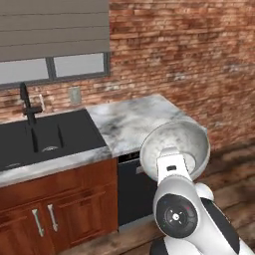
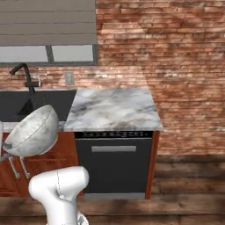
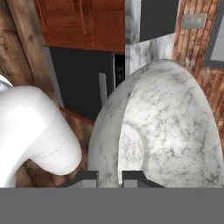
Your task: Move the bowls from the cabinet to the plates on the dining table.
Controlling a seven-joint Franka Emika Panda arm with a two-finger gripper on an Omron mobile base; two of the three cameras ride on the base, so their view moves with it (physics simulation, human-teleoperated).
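Observation:
A pale grey-white speckled bowl (image 1: 175, 141) (image 2: 33, 131) hangs tilted in the air in front of the kitchen counter, above my arm. In the hand view the bowl (image 3: 168, 127) lies close ahead, with its hollow facing the camera. My gripper (image 3: 109, 178) is shut on the bowl's rim, one dark finger on each side of the wall. The cabinet, the plates and the dining table are out of view.
A marble counter (image 1: 133, 119) runs along the brick wall (image 1: 199, 60), with a black sink (image 1: 45, 137) and a dark faucet (image 1: 26, 103) to its left. A black dishwasher (image 2: 116, 162) sits under the counter, beside low wooden doors (image 1: 55, 211). Wooden floor (image 2: 184, 189) lies to the right.

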